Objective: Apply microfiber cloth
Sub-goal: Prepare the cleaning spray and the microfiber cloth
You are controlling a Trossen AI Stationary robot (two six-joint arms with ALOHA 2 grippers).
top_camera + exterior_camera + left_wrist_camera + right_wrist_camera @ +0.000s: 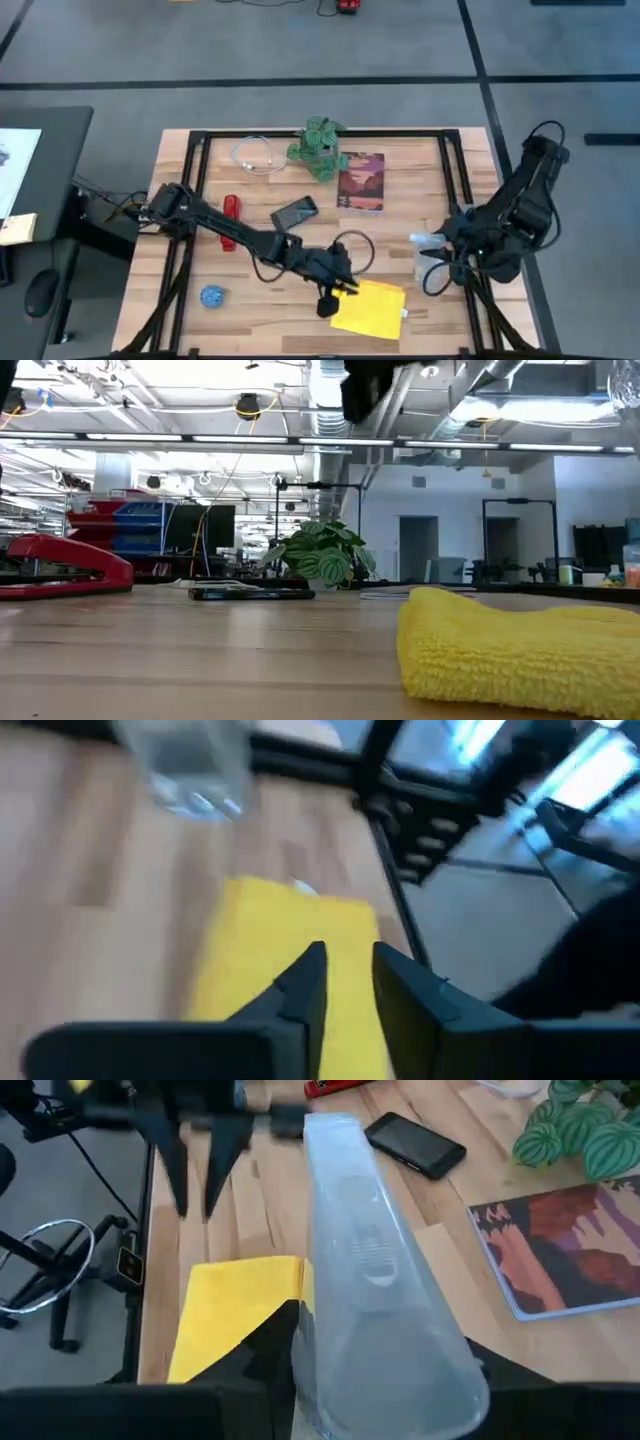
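Bottle (375, 1270) in right hand (432, 250) hides part of microfiber cloth (230, 1315).

You see a grey floor (300, 45) crossed by dark lines around the wooden tabletop (400, 230). Beyond it, long ceiling lights (190, 437) brighten a white-walled room with dark doorways (416, 550).

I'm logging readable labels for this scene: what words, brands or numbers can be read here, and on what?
None can be read.
The book cover shows a picture; any title is too blurred.
The smartphone screen is dark.
The microfiber cloth shows no readable tag.
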